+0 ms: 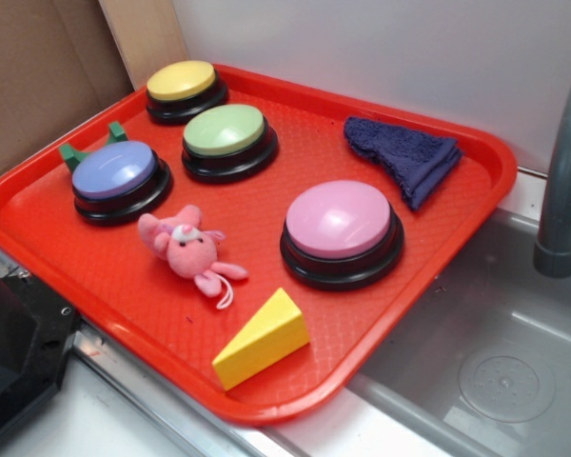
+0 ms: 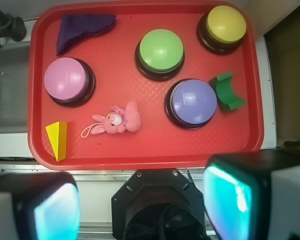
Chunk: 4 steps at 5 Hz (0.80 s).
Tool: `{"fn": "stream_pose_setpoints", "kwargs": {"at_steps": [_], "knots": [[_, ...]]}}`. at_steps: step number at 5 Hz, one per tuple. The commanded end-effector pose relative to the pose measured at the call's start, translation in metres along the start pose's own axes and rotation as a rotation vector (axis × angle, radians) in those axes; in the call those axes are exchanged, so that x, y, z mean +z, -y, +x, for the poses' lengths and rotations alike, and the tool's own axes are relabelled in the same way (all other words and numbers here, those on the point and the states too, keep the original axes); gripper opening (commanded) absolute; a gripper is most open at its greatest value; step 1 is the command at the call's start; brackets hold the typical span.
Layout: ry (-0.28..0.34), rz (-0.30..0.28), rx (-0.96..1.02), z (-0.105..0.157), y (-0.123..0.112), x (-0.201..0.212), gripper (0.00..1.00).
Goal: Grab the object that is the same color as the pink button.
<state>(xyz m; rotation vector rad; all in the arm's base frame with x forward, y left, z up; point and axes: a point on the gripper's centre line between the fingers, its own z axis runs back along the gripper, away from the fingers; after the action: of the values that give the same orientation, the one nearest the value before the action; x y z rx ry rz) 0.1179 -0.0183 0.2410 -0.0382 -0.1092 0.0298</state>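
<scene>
One pink plush toy (image 2: 117, 120) lies ahead of my gripper (image 2: 140, 200), on the red tray (image 2: 140, 150) between the pink button (image 2: 67, 80) and the lavender button (image 2: 192, 102), long axis across my view, while my fingers stand wide apart, holding nothing.

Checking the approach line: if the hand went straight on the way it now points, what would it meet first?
Probably the pink plush toy on the red tray, roughly between the open fingers in the wrist view; depth is unclear.
</scene>
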Motion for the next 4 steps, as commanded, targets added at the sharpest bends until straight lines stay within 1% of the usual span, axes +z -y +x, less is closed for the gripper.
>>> {"fn": "stream_pose_setpoints", "kwargs": {"at_steps": [1,2,3,4], "knots": [[0.000,0.000,0.000,0.000,0.000,0.000,1.00],[-0.023,-0.061,-0.244,-0.008,0.000,-0.022,1.00],[-0.010,-0.029,-0.458,-0.011,-0.003,-0.050,1.00],[-0.018,0.064,-0.690,-0.009,-0.007,-0.097,1.00]]}}
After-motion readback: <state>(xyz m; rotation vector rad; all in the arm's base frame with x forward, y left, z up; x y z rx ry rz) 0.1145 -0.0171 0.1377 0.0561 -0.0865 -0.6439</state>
